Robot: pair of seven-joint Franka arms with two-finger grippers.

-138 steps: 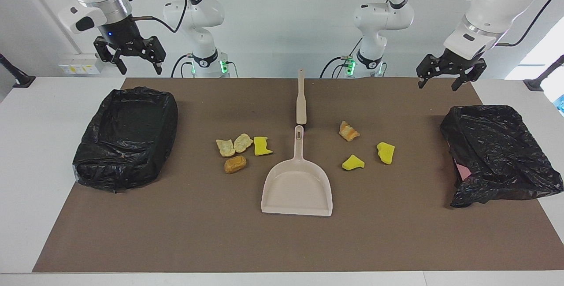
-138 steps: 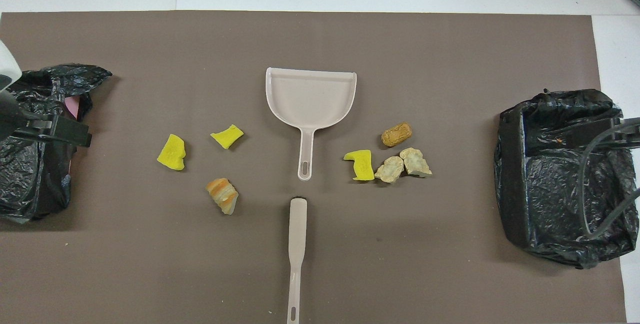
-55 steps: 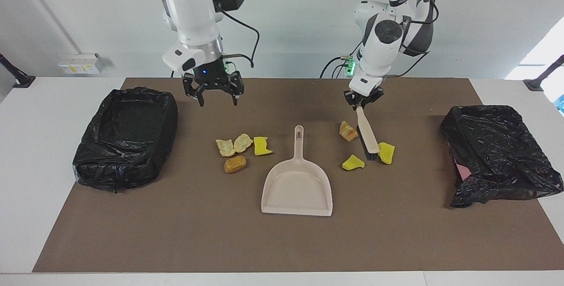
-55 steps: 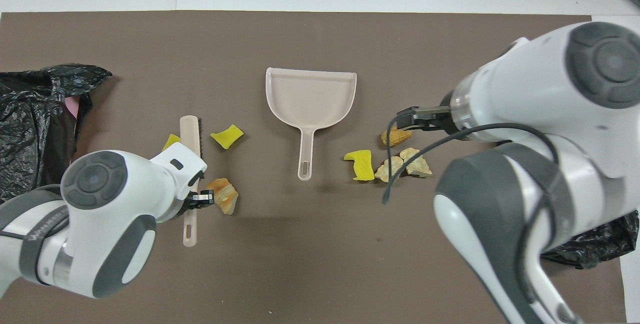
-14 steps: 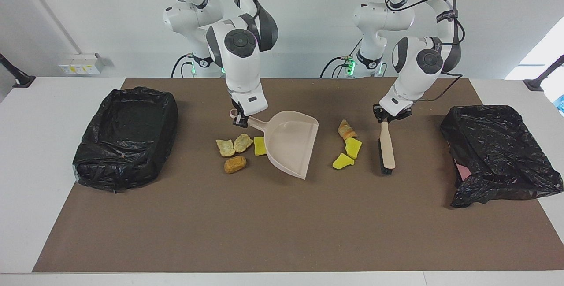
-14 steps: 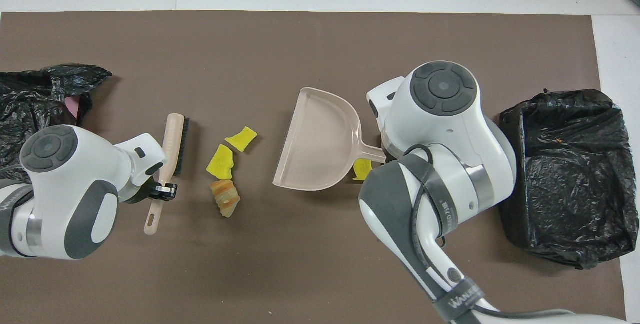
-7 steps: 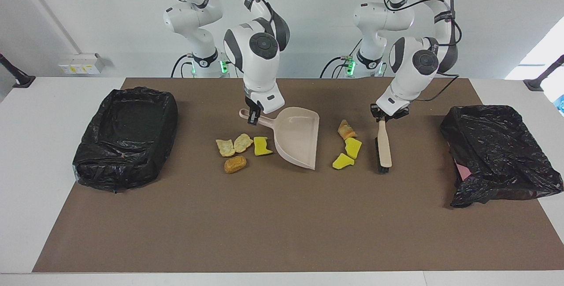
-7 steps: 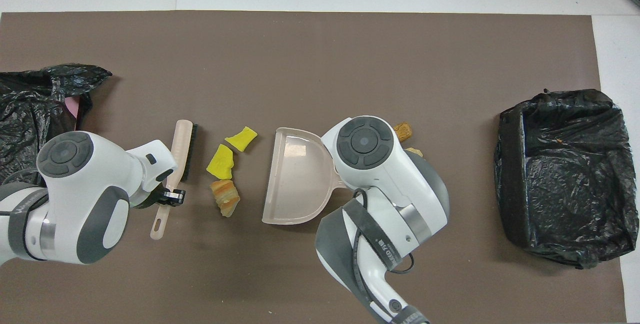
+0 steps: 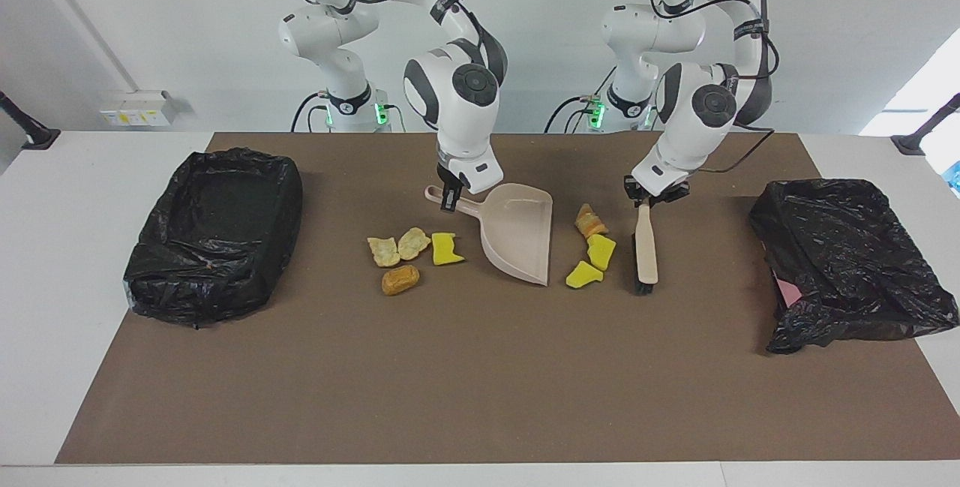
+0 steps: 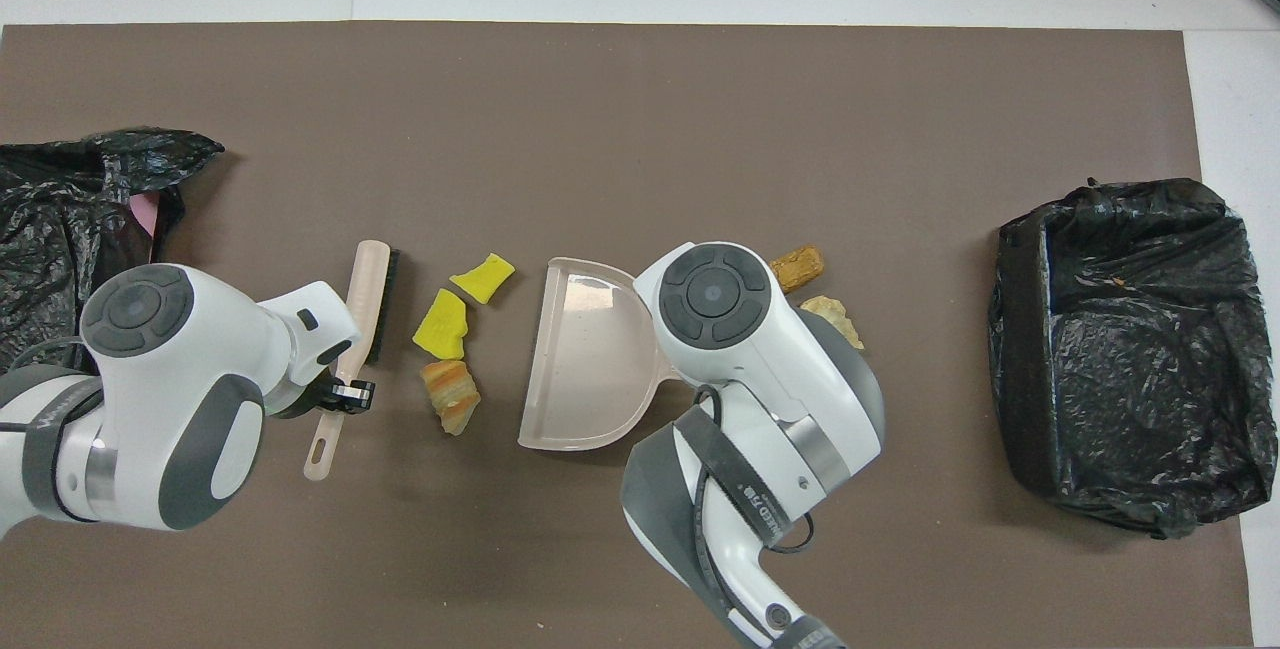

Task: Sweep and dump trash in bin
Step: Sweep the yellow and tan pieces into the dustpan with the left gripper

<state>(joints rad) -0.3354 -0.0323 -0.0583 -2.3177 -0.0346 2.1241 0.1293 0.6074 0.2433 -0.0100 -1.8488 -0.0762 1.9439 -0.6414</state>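
- The left gripper (image 9: 646, 199) is closed tight on the handle of the beige brush (image 9: 645, 250), a bit right of the middle of the facing view.
- The brush lies low over the brown mat (image 9: 480, 397), with its dark bristles turned toward the scraps beside it.
- The right gripper (image 9: 449, 200) is clamped on the handle of the beige dustpan (image 9: 520, 238), near the middle of the facing view.
- The dustpan is held about level, and its open mouth faces the brush.
- The left arm comes down from the upper right of the facing view, bends at the elbow, and points its wrist down at the brush.
- The right arm comes from the upper left of that view, arches over, and points its wrist down at the dustpan handle.
- In the overhead view the right arm has letters on a grey band, but they are hard to read.
- The trash is in 2 groups on the mat.
- 3 scraps sit between dustpan and brush: a striped bread lump (image 9: 590, 220), a yellow sponge chunk (image 9: 601, 251) and another yellow chunk (image 9: 582, 275).
- 4 scraps sit left of the dustpan in the facing view: 2 pale bread lumps (image 9: 397, 247), 1 yellow sponge piece (image 9: 445, 248) and 1 brown lump (image 9: 400, 279).
- A black-lined bin (image 9: 214, 234) is at the left edge of the facing view.
- A crumpled black bag (image 9: 847, 262) is at the right edge.
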